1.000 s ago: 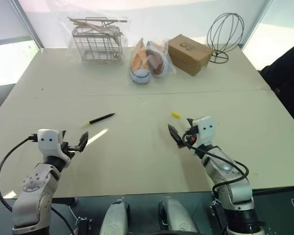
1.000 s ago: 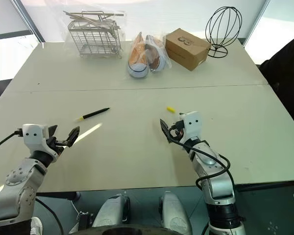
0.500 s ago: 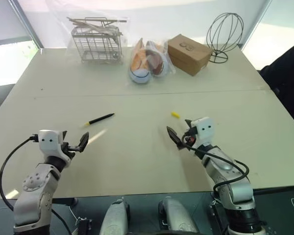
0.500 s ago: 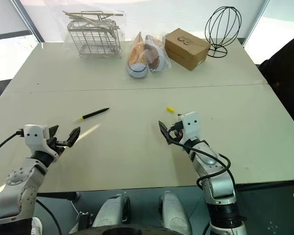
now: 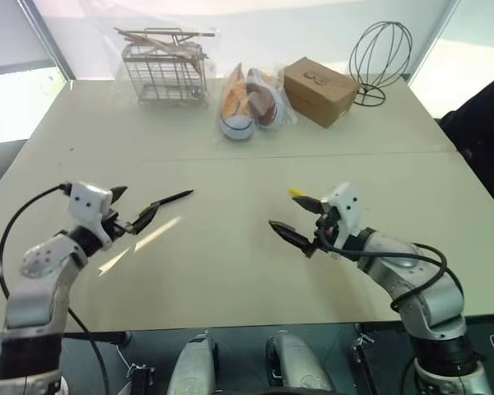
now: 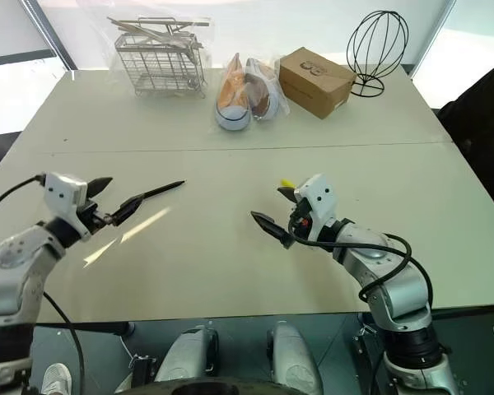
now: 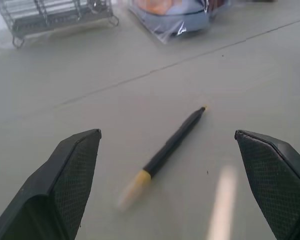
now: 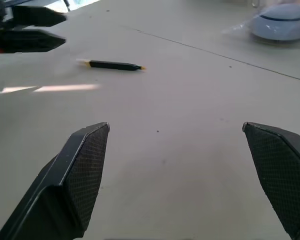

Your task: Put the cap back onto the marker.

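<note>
Two tools spread wide, empty: left tool (image 5: 132, 212) aimed at marker (image 7: 172, 144) at its 2 o'clock; right tool (image 5: 296, 220) beside cap (image 5: 295, 193), readied for pickup.

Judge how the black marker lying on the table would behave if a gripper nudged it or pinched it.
The marker is a slim round stick lying flat on the smooth table, so a sideways nudge would probably roll it. It looks rigid and light, so it should lift without bending, though a pinch near one end might let it pivot.
</note>
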